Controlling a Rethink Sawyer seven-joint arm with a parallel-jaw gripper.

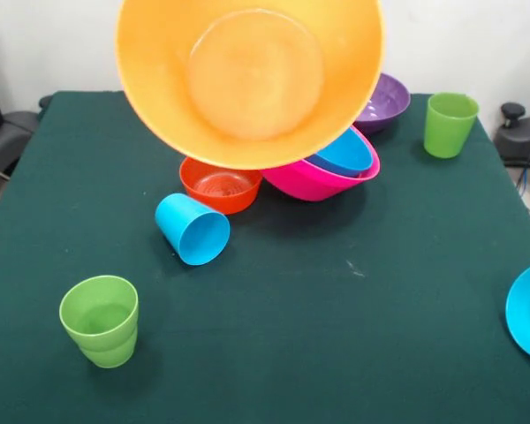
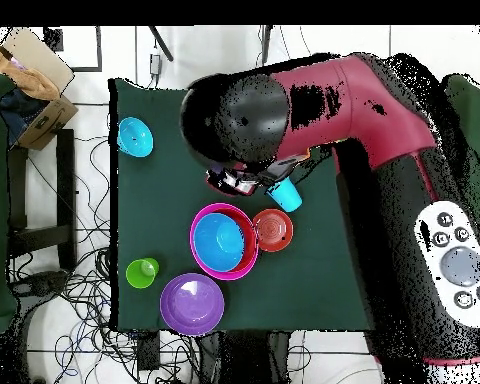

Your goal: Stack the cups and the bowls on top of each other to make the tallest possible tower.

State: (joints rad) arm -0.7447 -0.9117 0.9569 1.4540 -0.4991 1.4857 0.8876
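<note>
Bowls start with the large orange bowl (image 1: 250, 79), raised and tilted, mouth toward the front camera; the gripper holding it is hidden, so its opening cannot be told. Below the orange bowl sit the pink bowl (image 1: 314, 181) nesting a blue bowl (image 1: 344, 153), and a small red-orange bowl (image 1: 219, 184). The sky blue cup (image 1: 193, 229) lies tipped nearby. Likely light, stiff and slippery, the bowls are best gripped by the rim.

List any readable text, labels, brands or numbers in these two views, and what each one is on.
None readable.
Bowls, including the orange bowl, and cups, including the sky blue cup: plain, no print.
Round buttons on the arm's grey panel: any markings are too small to read.
Cardboard box off the table: no legible print.
</note>
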